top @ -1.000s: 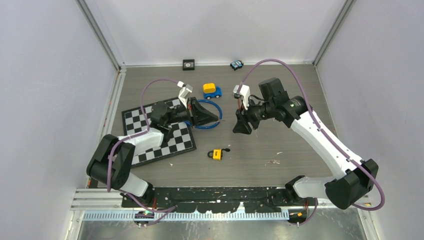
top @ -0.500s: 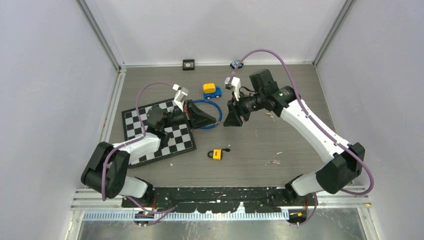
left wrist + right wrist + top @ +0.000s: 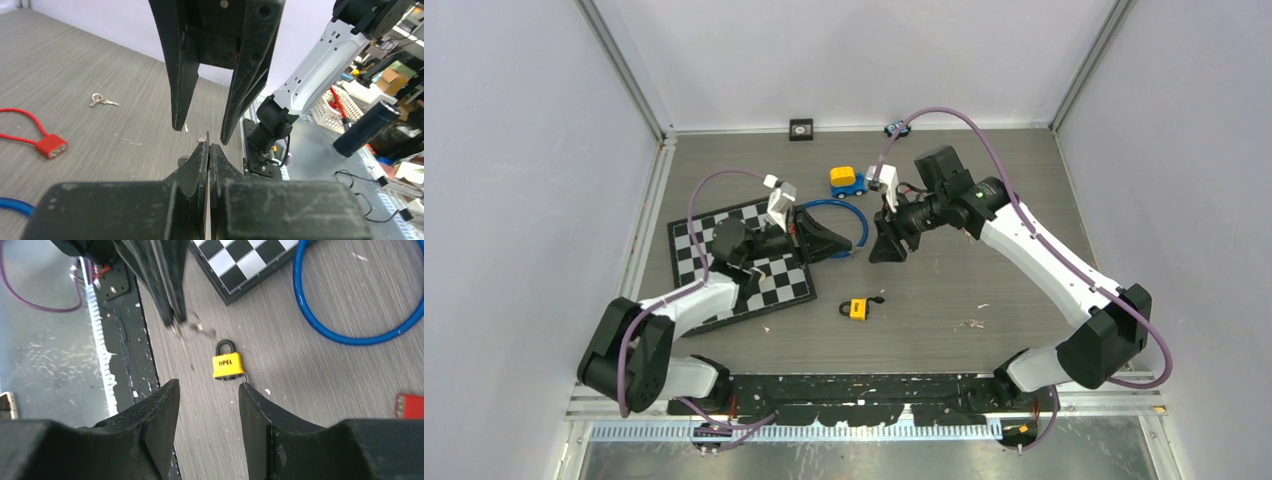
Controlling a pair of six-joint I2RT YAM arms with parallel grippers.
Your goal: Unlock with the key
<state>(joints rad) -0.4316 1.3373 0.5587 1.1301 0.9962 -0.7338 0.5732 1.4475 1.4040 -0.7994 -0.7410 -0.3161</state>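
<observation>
The key [image 3: 202, 137], clamped in the left gripper [image 3: 208, 147], sits just before the spread-apart right gripper [image 3: 207, 386].

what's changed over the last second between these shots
The right gripper swung left toward the left gripper, closing most of the gap between them, with its jaws still open. The left gripper drew back a little to the left, still shut on what looks like the key. The yellow padlock, blue ring and chessboard lie where they were.

left tool [image 3: 208, 146]: jaws pressed together | right tool [image 3: 207, 385]: jaws apart, facing left tool
</observation>
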